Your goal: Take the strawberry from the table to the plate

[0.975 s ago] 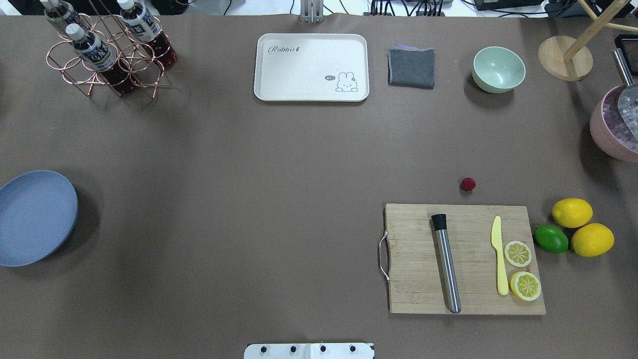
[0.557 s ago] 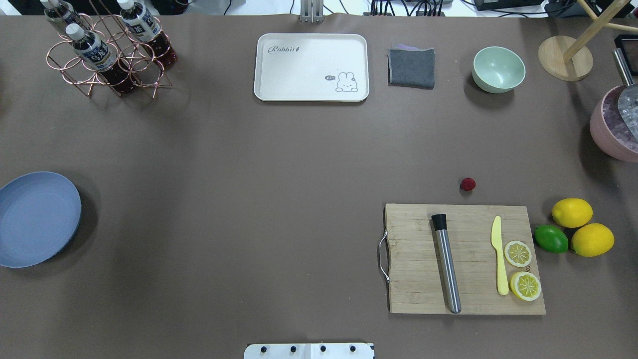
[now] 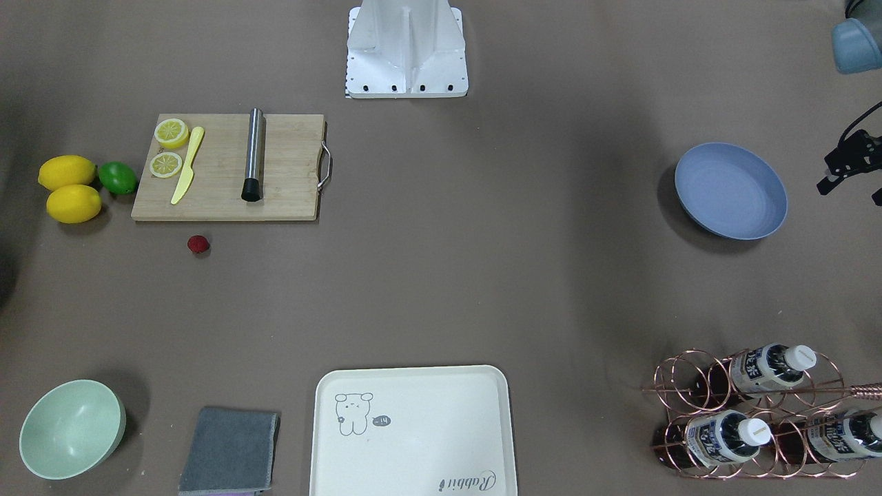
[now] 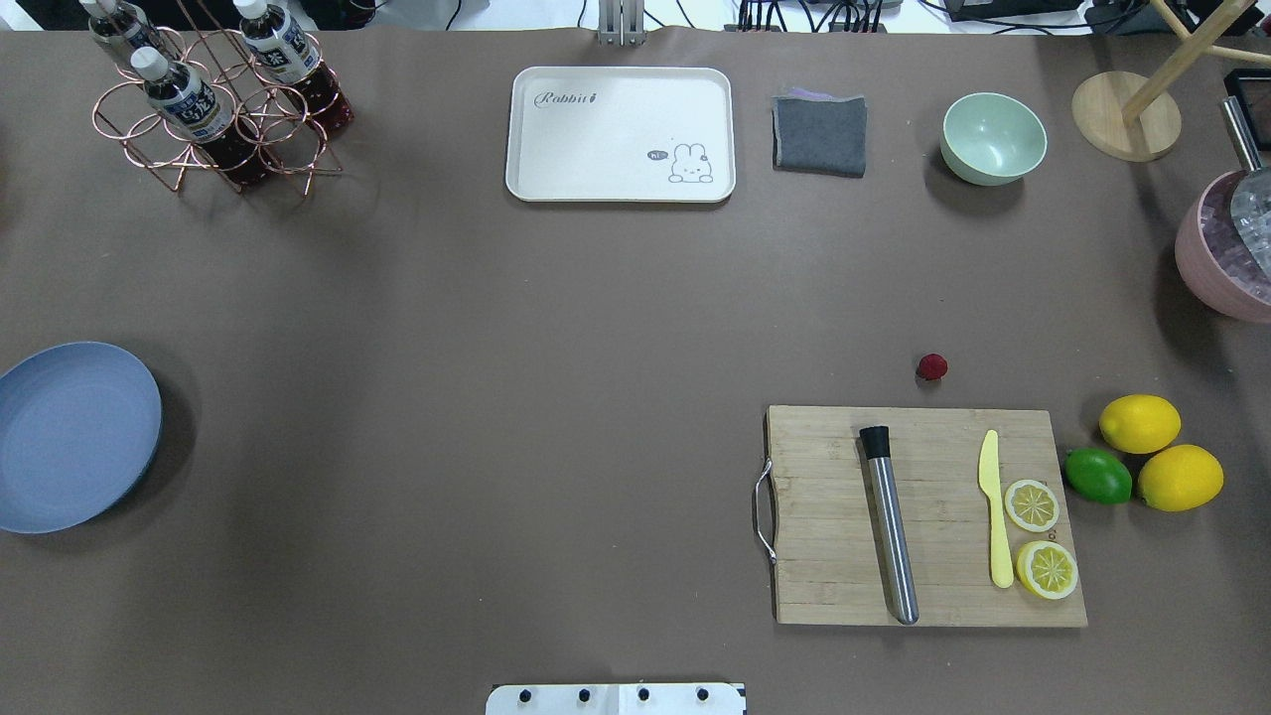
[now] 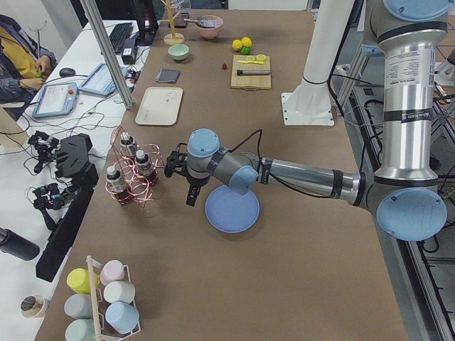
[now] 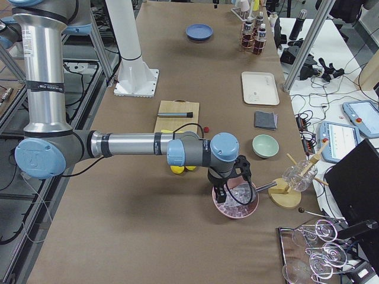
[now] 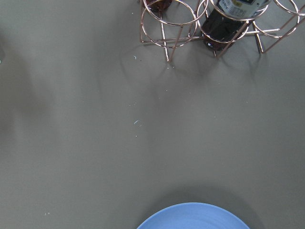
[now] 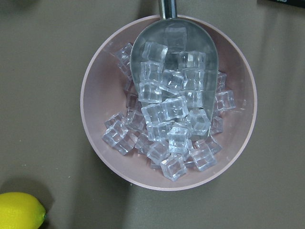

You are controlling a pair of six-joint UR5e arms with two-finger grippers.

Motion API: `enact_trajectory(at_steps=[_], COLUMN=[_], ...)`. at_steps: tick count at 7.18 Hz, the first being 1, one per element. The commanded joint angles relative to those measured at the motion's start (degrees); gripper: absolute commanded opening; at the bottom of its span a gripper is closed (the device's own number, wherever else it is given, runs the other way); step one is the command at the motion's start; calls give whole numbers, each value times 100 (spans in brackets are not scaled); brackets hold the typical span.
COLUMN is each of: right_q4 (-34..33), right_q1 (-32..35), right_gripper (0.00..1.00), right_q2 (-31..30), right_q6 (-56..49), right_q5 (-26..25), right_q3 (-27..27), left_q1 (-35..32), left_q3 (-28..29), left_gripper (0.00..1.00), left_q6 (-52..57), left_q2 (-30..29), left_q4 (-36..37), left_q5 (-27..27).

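The strawberry (image 4: 931,366) (image 3: 198,244), small and dark red, lies on the table (image 4: 556,328) just beyond the cutting board's far edge. The blue plate (image 4: 74,437) (image 3: 730,191) sits far off at the table's left end, with nothing on it. My left gripper (image 3: 851,193) (image 5: 190,193) hovers beside the plate on the bottle-rack side, two fingers apart, nothing held. Its wrist view catches only the plate's rim (image 7: 193,217). My right gripper (image 6: 228,184) hangs over a pink ice bowl (image 8: 169,102). The gripper is open.
A wooden cutting board (image 4: 824,516) carries a steel muddler, a yellow knife and two lemon slices. Two lemons (image 4: 1140,423) and a lime (image 4: 1098,475) lie to its right. A cream tray (image 4: 621,134), grey cloth (image 4: 819,134), mint bowl (image 4: 993,137) and bottle rack (image 4: 213,99) line the far edge.
The plate shifted slightly to the right in the overhead view a second ago and has stayed still since. The strawberry has not moved.
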Motion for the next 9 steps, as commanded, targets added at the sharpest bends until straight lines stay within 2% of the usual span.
enact_trajectory(at_steps=[1, 5, 9], right_q4=[-3, -3, -3], right_q1=[-9, -88, -245], right_gripper=[100, 100, 100], right_q2=[-29, 23, -3], right_q6=[0, 9, 26], right_q5=[7, 24, 121], right_q3=[5, 22, 40], left_q1=[17, 70, 114], left_q3=[-4, -56, 14], left_gripper=[97, 97, 97], left_q6=[61, -9, -9], left_q2=[5, 303, 339], left_q4=[-27, -37, -19], left_q5=[-10, -334, -282])
